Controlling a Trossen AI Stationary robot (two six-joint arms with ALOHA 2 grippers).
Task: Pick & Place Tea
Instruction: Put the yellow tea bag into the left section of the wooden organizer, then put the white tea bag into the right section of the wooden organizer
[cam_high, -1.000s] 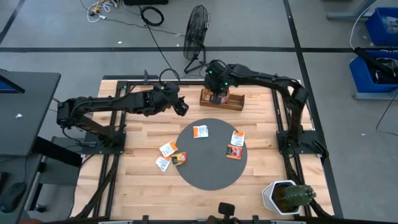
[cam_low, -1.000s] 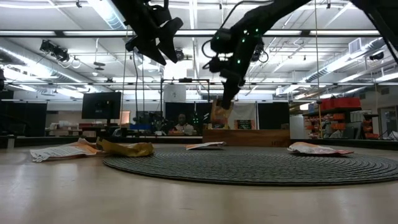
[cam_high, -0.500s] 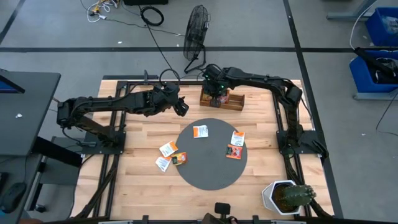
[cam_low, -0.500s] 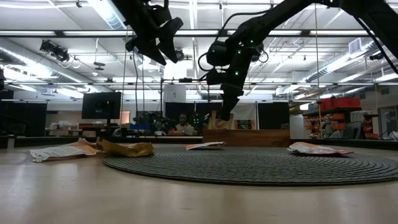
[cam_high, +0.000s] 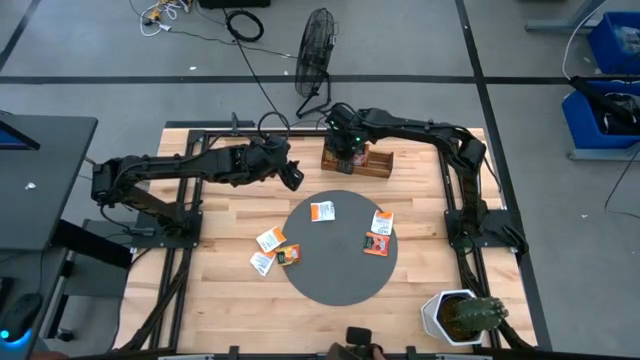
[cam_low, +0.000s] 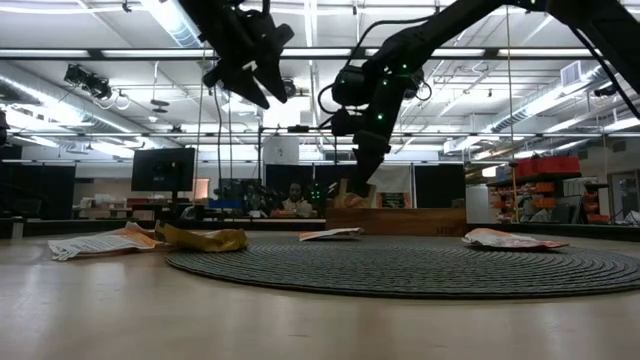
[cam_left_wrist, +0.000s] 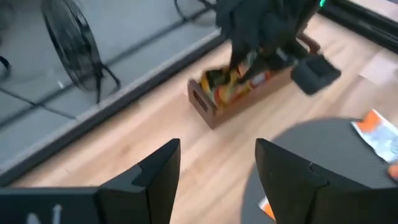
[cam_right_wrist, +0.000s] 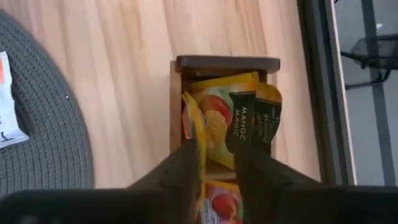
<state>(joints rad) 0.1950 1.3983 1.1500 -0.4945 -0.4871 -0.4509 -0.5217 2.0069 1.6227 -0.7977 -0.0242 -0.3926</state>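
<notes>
Several tea sachets lie flat on and beside the round dark mat (cam_high: 340, 262): a white one (cam_high: 322, 211), two at the right (cam_high: 380, 232), three at the left (cam_high: 272, 250). The wooden tray (cam_high: 370, 160) stands at the far side with sachets (cam_right_wrist: 239, 118) on edge inside. My right gripper (cam_right_wrist: 217, 155) points down into the tray's left end, open, with a yellow-orange sachet (cam_right_wrist: 198, 134) in the gap. My left gripper (cam_high: 293, 175) hangs open in the air left of the tray, holding nothing. My right gripper comes from above, with one finger (cam_right_wrist: 183, 168) close beside the yellow-orange sachet's upper edge (cam_right_wrist: 198, 124). Whether a finger touches it I cannot tell. The sachet stands on edge inside the tray's end compartment.
A potted cactus (cam_high: 462, 318) stands at the near right corner. A floor fan (cam_high: 318, 45) is beyond the far edge. Black frame rails (cam_high: 448, 180) run along both sides of the wooden tabletop. Bare wood lies between the mat and the tray.
My right gripper has gone down toward the tray with the yellow-orange sachet. The sachet hung above the tray a second ago and now stands inside its left end.
</notes>
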